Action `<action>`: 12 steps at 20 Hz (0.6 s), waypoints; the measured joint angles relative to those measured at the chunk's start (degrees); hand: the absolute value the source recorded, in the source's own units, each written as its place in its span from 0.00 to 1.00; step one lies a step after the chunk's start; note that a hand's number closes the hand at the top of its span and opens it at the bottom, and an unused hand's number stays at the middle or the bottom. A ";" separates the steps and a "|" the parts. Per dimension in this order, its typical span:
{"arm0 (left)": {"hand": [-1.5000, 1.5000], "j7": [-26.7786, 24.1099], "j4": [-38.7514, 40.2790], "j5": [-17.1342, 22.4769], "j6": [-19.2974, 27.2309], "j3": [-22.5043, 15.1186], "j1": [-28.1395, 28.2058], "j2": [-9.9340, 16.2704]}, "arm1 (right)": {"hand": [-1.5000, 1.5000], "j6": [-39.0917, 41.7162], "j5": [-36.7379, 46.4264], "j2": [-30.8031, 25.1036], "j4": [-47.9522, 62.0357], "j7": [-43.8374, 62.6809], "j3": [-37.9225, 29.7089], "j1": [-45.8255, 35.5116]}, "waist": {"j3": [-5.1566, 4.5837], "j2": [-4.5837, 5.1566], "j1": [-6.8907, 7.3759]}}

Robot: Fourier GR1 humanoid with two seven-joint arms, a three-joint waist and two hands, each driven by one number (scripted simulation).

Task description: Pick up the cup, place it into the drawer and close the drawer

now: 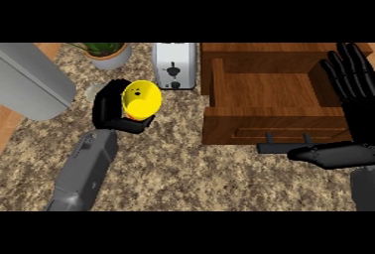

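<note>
The left hand [117,111] was curled around the yellow cup [143,100], its fingers wrapped about the cup's side so that the open mouth tilted toward the viewer and to the right. The cup was held above the speckled table [183,173], just left of the toaster [175,65] and well apart from the drawer [275,106]. The grey left forearm [84,173] ran up from the lower left edge to the hand.

The wooden drawer stood pulled open at the right, its inside bare wood and its front panel facing the lower edge of the view. A dark handle [282,146] stuck out from that front panel. The right hand [351,84] showed at the far right edge, beside the open drawer's right wall, with its fingers straight and spread upward, holding nothing. Its thumb [322,155] stretched leftward just below the drawer front, close to the handle; whether it touched the handle could not be told.

Behind the cup, a potted plant [106,52] sat near the top left, and a small pale round object [95,92] lay partly hidden behind the left hand. A large grey shape [33,82] filled the upper left corner.
</note>
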 measured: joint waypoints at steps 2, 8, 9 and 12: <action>1.00 3.93 -3.32 0.25 0.53 -0.91 -2.25 -0.67 | 0.00 -0.24 -0.04 0.12 -1.17 1.09 0.25 0.25 | 0.01 -0.10 0.02; 1.00 16.95 -12.12 1.09 5.86 -5.51 -9.32 -3.49 | 0.00 -0.09 0.47 0.08 -0.41 0.30 0.16 0.24 | 0.02 -0.11 -0.09; 1.00 18.91 -12.91 1.22 7.34 -6.46 -10.67 -3.75 | 0.00 0.07 0.29 0.09 -0.35 0.15 0.05 0.44 | 0.01 -0.08 -0.22; 1.00 25.00 -14.57 1.88 11.36 -8.78 -15.79 -4.22 | 0.00 -0.19 0.28 0.17 -0.70 0.21 -0.19 0.38 | 0.01 0.00 -0.57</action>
